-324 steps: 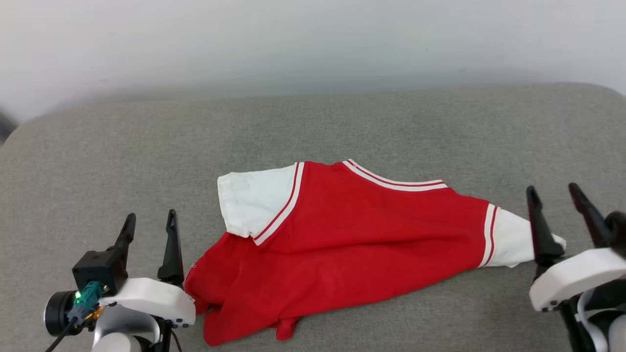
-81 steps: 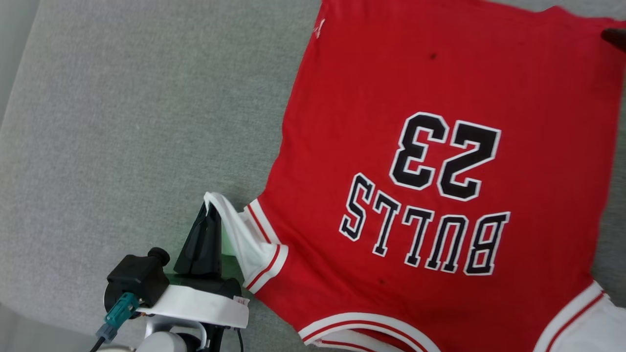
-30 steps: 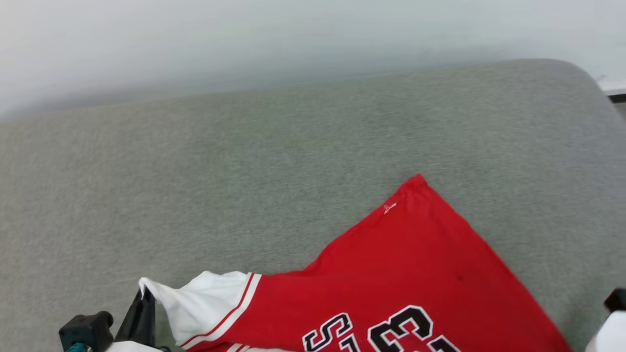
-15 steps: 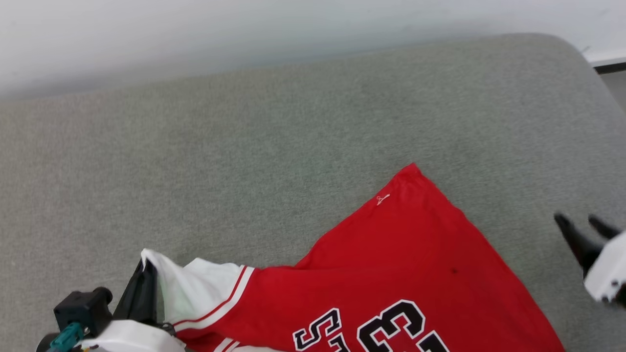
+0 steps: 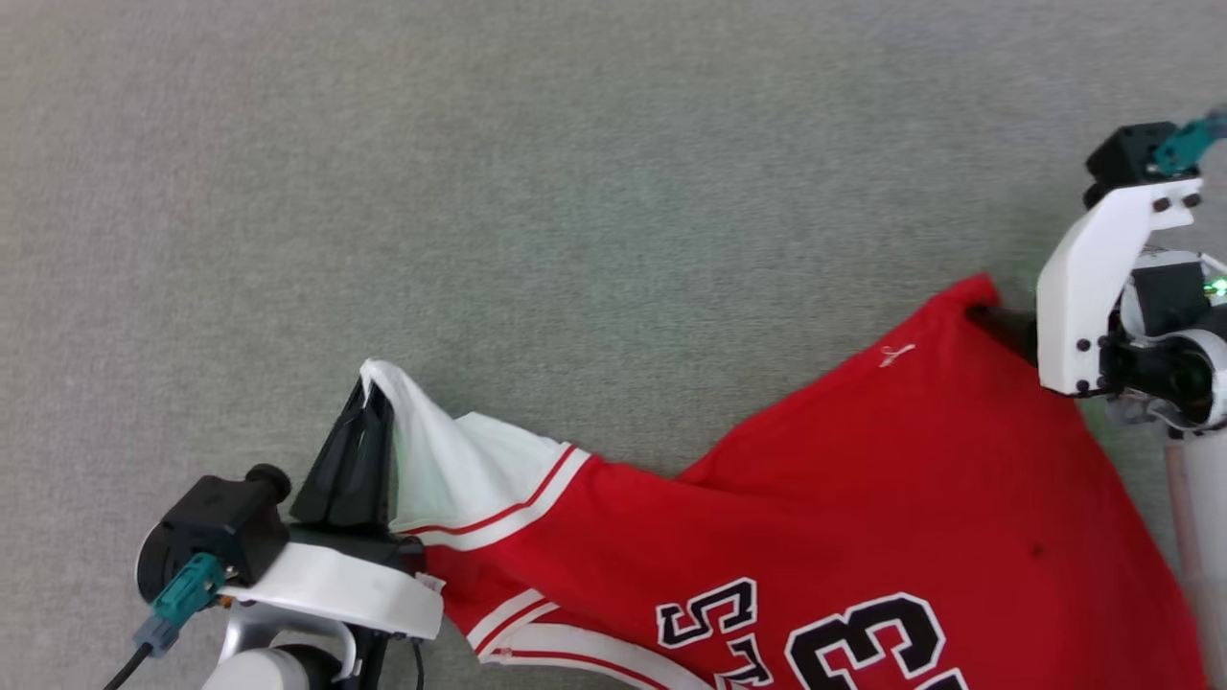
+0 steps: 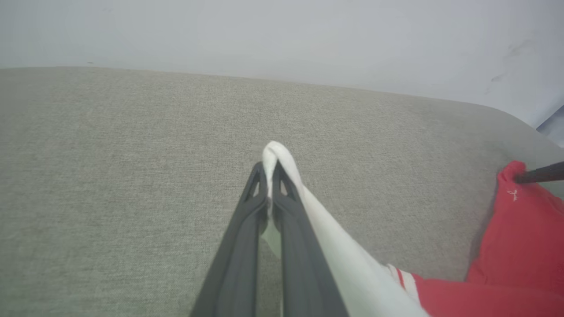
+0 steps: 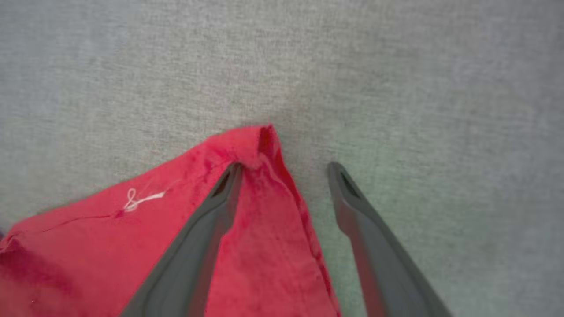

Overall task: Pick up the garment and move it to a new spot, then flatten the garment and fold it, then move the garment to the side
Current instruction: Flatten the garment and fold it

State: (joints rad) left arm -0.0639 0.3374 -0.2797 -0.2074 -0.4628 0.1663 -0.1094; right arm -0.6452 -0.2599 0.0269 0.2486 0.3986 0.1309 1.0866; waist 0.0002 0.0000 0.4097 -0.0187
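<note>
The garment, a red shirt with white sleeves and a black "23" print, lies on the grey cushion at the lower right of the head view. My left gripper is shut on the tip of its white sleeve and holds that tip up off the cushion. My right gripper is open at the shirt's red hem corner, near the small white logo. One of its fingers lies on the red cloth; the other rests on bare cushion beside the edge.
The grey cushion stretches wide on the far and left sides of the shirt. A pale wall rises behind its rounded far edge. The right gripper's dark finger shows at the red corner in the left wrist view.
The head camera has tipped down toward the cushion. My right gripper has come in from the right to the red hem corner. The left gripper still grips the white sleeve.
</note>
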